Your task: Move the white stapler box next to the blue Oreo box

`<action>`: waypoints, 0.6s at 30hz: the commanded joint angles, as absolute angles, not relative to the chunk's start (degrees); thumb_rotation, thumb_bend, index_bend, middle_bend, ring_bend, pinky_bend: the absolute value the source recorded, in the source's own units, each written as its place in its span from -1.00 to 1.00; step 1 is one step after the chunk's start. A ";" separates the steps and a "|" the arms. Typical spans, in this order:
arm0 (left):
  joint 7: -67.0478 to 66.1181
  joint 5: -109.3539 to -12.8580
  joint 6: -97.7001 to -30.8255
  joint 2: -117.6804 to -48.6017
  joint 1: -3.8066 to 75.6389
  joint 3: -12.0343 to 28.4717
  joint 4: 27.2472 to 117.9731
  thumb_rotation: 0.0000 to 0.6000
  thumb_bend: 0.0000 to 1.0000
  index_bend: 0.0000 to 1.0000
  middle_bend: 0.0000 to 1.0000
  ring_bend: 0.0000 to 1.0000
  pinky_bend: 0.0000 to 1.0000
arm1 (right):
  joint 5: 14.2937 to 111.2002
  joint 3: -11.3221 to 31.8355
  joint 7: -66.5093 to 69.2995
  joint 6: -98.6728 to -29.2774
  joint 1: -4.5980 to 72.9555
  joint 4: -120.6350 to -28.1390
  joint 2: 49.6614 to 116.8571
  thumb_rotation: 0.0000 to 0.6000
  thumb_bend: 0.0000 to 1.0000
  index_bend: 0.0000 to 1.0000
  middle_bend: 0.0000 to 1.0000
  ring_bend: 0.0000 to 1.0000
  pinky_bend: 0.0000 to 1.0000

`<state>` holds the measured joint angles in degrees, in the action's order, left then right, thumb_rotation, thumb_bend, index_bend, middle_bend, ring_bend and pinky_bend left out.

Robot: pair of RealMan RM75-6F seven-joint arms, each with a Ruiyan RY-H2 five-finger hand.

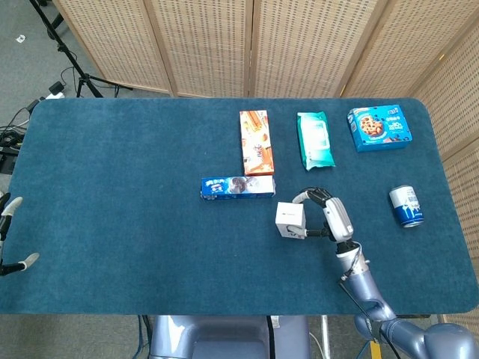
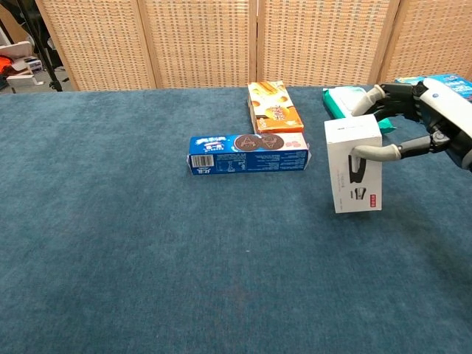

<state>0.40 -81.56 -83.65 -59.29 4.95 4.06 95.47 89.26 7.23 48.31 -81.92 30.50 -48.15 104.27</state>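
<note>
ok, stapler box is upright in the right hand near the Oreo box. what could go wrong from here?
1. The white stapler box stands tall on its narrow end; it may topple when the right hand lets go.
2. The fingers wrap its sides, so pulling away could drag or tip it.
3. A gap remains to the blue Oreo box; pushing closer could shove that box into the orange box behind it.
</note>
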 commanded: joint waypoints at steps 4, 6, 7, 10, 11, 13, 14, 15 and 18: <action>0.23 -81.56 -83.73 -59.32 4.94 4.06 95.55 1.00 -1.00 -1.00 -1.00 -1.00 -1.00 | 90.21 5.49 50.07 -80.16 30.48 -46.50 103.35 1.00 -0.71 -0.21 -0.42 -0.89 -0.61; 0.30 -81.84 -84.08 -59.26 4.78 3.97 95.68 1.00 -1.00 -1.00 -1.00 -1.00 -1.00 | 90.59 4.61 50.30 -79.30 30.33 -46.46 102.57 1.00 -0.76 -0.23 -0.46 -0.94 -0.64; 0.37 -81.96 -84.22 -59.22 4.71 3.93 95.72 1.00 -1.00 -1.00 -1.00 -1.00 -1.00 | 90.82 4.34 49.91 -79.30 30.25 -46.32 102.31 1.00 -0.78 -0.24 -0.48 -0.95 -0.65; 0.51 -82.31 -84.61 -59.15 4.55 3.85 95.72 1.00 -1.00 -1.00 -1.00 -1.00 -1.00 | 92.01 2.91 49.02 -79.69 29.68 -46.53 101.05 1.00 -0.92 -0.41 -0.70 -0.99 -0.73; 0.54 -82.40 -84.66 -59.14 4.54 3.83 95.71 1.00 -1.00 -1.00 -1.00 -1.00 -1.00 | 92.28 2.62 48.89 -79.81 29.58 -46.85 100.62 1.00 -0.97 -0.52 -0.84 -1.00 -0.77; 0.54 -82.53 -84.78 -59.13 4.51 3.81 95.71 1.00 -1.00 -1.00 -1.00 -1.00 -1.00 | 92.84 2.31 48.55 -80.53 29.40 -47.82 99.67 1.00 -1.00 -0.70 -0.99 -1.00 -0.85; 0.58 -82.61 -84.85 -59.13 4.47 3.77 95.71 1.00 -1.00 -1.00 -1.00 -1.00 -1.00 | 93.28 2.20 47.67 -81.41 29.21 -48.79 98.81 1.00 -1.00 -0.77 -1.00 -1.00 -0.89; 0.61 -82.66 -84.89 -59.13 4.44 3.75 95.70 1.00 -1.00 -1.00 -1.00 -1.00 -1.00 | 93.44 2.17 46.96 -81.78 29.09 -49.62 98.23 1.00 -1.00 -0.80 -1.00 -1.00 -0.92; 0.73 -82.79 -85.09 -59.09 4.37 3.74 95.73 1.00 -1.00 -1.00 -1.00 -1.00 -1.00 | 93.95 2.25 44.90 -83.13 28.80 -52.05 96.63 1.00 -1.00 -0.89 -1.00 -1.00 -0.99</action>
<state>0.72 -82.78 -85.09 -59.09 4.37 3.74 95.73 93.41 2.34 46.24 -82.10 29.12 -50.57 97.80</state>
